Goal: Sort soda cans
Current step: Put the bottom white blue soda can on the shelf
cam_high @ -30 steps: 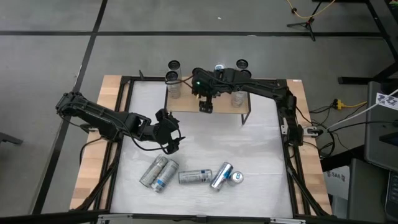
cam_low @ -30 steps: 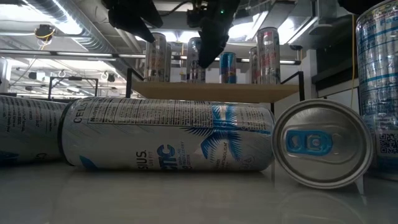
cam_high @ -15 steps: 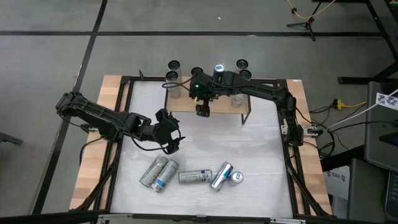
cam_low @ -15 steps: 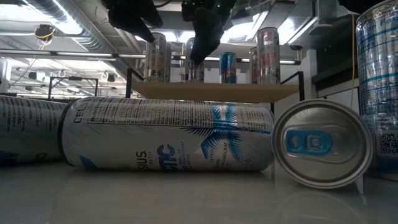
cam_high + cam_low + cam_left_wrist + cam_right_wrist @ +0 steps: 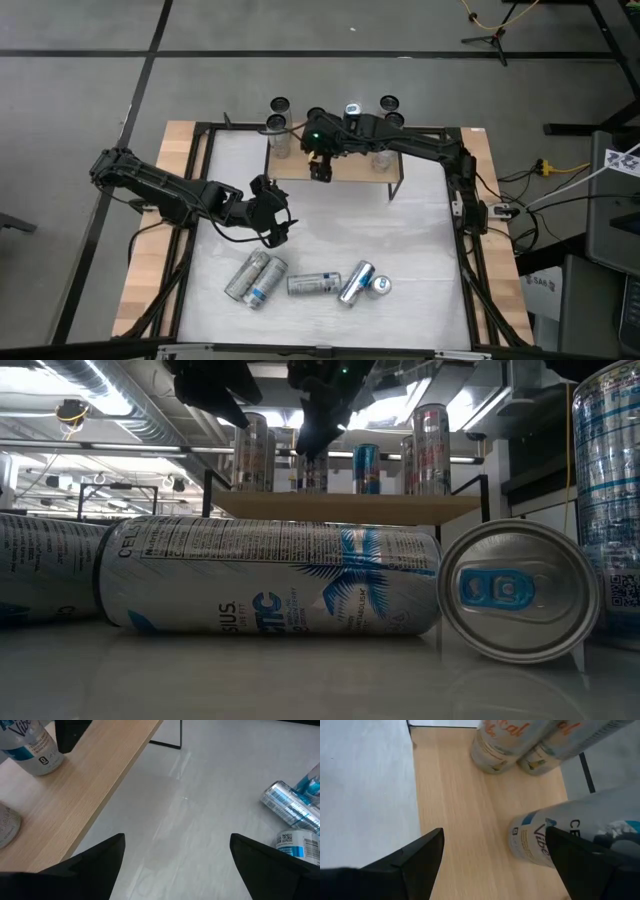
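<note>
Several soda cans lie on the white table near its front edge: a pair (image 5: 255, 278), one (image 5: 313, 285) and one (image 5: 355, 282) on their sides, and one (image 5: 381, 285) seen end-on. Other cans (image 5: 277, 125) (image 5: 387, 104) stand upright on a low wooden shelf (image 5: 360, 170) at the back. My right gripper (image 5: 320, 171) hangs open over the shelf's front edge, slanting down; a blue-labelled can (image 5: 540, 842) stands just past one finger, two orange-labelled cans (image 5: 492, 750) farther off. My left gripper (image 5: 273, 226) hovers open over bare table left of centre, holding nothing.
A black metal frame (image 5: 200, 128) rims the table, with wooden strips (image 5: 150, 250) along its sides. The shelf stands on thin black legs (image 5: 392, 190). Bare white table lies between the shelf and the lying cans (image 5: 270, 575). Cables and stands sit on the floor around.
My right gripper has tipped up a little, its fingertips rising and swinging toward the table's left over the shelf's front. It stays open. No can has moved.
</note>
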You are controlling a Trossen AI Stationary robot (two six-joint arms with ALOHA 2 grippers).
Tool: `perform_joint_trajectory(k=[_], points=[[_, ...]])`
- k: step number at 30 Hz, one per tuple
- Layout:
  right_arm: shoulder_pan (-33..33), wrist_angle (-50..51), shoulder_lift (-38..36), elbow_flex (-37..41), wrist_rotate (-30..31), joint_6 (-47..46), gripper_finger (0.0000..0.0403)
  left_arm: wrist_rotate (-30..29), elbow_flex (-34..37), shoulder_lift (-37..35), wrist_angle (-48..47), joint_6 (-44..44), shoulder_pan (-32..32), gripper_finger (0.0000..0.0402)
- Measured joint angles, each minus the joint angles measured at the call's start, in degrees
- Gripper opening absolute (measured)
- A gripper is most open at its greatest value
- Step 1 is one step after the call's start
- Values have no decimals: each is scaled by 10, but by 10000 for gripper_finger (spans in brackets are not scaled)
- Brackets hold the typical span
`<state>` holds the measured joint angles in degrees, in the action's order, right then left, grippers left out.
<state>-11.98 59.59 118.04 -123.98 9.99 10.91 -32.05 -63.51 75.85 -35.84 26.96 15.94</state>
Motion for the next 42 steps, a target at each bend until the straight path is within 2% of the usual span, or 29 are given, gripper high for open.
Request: perform_joint_trajectory(k=[26,42], points=[[-42,-27,0,0,-3,0,344,0,0,0,6,0,0,354],[-38,-12,-3,0,-17,1,344,0,0,0,6,0,0,354]])
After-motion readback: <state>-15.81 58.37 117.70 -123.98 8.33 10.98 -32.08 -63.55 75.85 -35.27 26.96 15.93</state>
